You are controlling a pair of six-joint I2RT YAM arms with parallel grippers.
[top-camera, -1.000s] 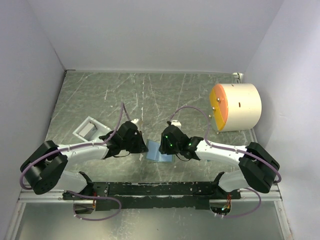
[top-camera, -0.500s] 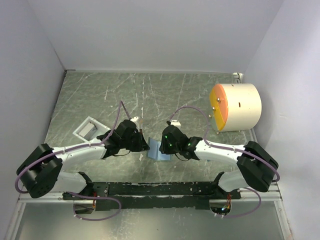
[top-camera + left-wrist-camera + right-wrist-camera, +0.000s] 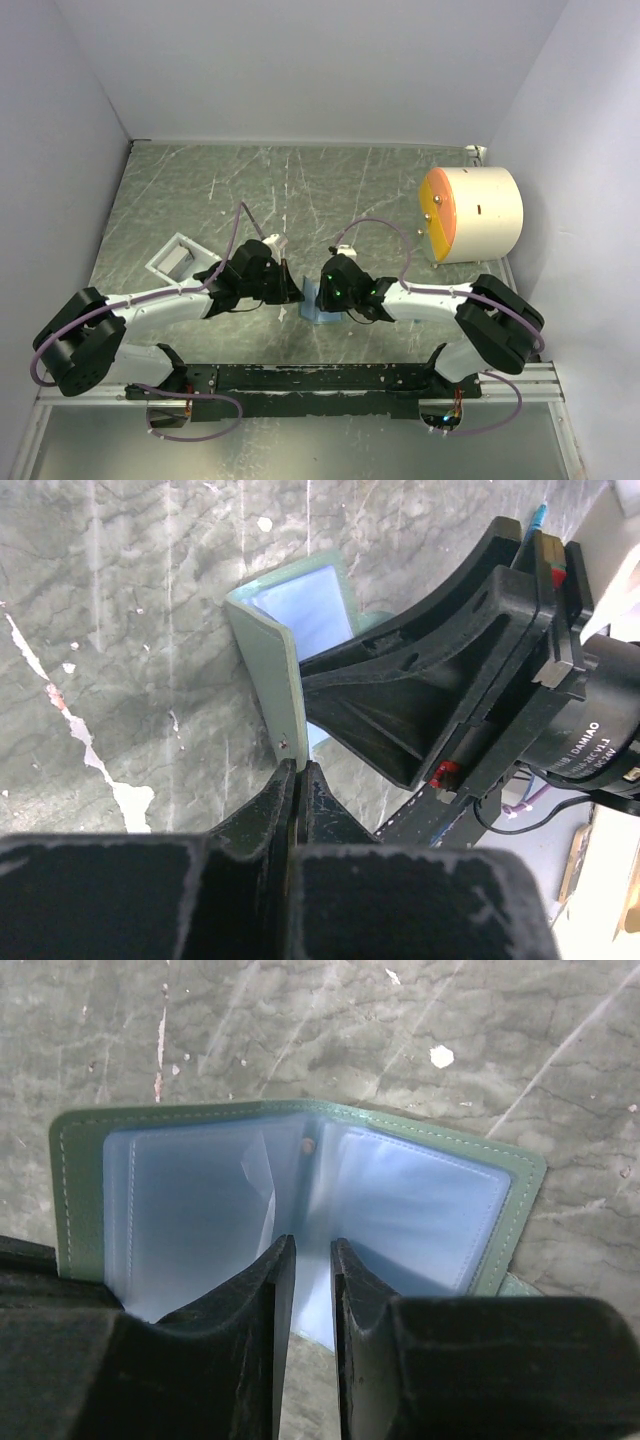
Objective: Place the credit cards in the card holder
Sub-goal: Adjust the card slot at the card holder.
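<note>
1. Beneath the left pincer point(image 3: 298, 772) and the right pincer point(image 3: 312, 1260) lay the green marbled table point(image 3: 200, 190), streaked with white scratches.
2. Well out past the right pincer, on its outer side, sat a white drum point(image 3: 485, 212) with an orange face.
3. Well apart from the left pincer, on its outer side, stood a shallow white tray point(image 3: 160, 262) with something grey in it; I could not tell what.
4. Between the two pincers was the card holder point(image 3: 420, 1200). It was spread open like a book, sage-green outside, its light blue pockets turned toward the right pincer.
5. The left pincer's fingers were pressed tight together on the lower corner of one green cover.
6. The right pincer's jaws stood nearly closed, leaving a narrow slot in front of the fold. A blue pocket leaf showed in that slot, but I could not tell whether it was pinched.
</note>
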